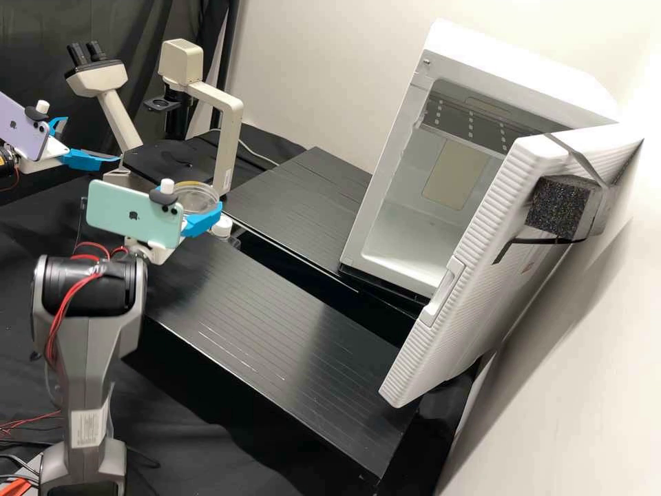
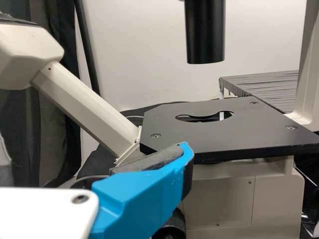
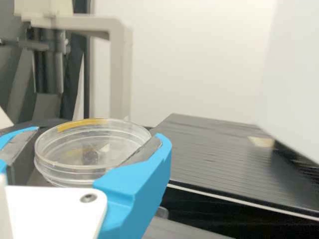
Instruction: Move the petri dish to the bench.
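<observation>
Held in the jaws of the right gripper (image 1: 198,198), the clear round petri dish (image 3: 70,168) sits roughly level, between the near end of the black table (image 1: 275,324) and the upright frame (image 1: 231,138) of the microscope. Both jaws close in on its sides, one on either side of the wall, and a strip of yellow tape (image 3: 82,124) runs along part of the rim. Something small and dark shows through the dish, but I cannot tell what it is.

Over by the angled eyepiece tube (image 1: 118,117) of the microscope, the left gripper (image 1: 91,140) has its jaws spread wide, with nothing between them. In the left wrist view, one jaw lies in front of the flat black stage (image 2: 199,142), which has a rounded cutout in it. Each arm carries a phone near its gripper, a mint green one (image 1: 124,213) on the right and a lilac one (image 1: 24,127) on the left.

Beyond a dark gap from the near table surface lies a second ribbed black surface (image 1: 310,207), and past that stands a white cabinet (image 1: 413,255), its door (image 1: 475,255) open and a black foam block (image 1: 561,207) strapped to it.
</observation>
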`<state>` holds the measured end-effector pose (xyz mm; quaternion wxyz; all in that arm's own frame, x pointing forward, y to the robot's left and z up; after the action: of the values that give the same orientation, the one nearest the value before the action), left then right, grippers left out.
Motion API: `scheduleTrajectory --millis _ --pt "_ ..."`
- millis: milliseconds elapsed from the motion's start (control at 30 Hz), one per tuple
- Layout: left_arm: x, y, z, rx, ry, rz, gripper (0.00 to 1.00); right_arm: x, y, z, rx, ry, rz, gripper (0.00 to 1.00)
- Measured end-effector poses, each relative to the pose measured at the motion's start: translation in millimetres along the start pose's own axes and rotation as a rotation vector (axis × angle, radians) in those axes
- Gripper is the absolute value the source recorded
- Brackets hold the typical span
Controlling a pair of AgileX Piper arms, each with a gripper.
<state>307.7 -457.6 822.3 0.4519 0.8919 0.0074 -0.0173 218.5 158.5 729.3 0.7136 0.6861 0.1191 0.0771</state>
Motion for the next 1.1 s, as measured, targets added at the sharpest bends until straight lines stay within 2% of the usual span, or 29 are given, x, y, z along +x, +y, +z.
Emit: scheduleTrajectory --millis 233,400,867,1100 --pt "0.0 0.0 0.0 0.0 0.0 0.0 1.0 -43.9 21.1 17.5 0.023 -0.026 0.023 0.0" --pt "0.0 0.0 0.0 0.0 0.0 0.0 1.0 -65.0 25.3 32.7 0.009 -0.049 0.009 0.0" --pt "0.0 0.0 0.0 0.0 0.0 0.0 1.0 -86.3 36.1 88.6 -0.029 -0.349 0.081 0.0" --pt "0.0 0.0 0.0 0.0 0.0 0.0 1.0 -85.8 38.0 92.5 -0.034 -0.373 0.098 0.0"
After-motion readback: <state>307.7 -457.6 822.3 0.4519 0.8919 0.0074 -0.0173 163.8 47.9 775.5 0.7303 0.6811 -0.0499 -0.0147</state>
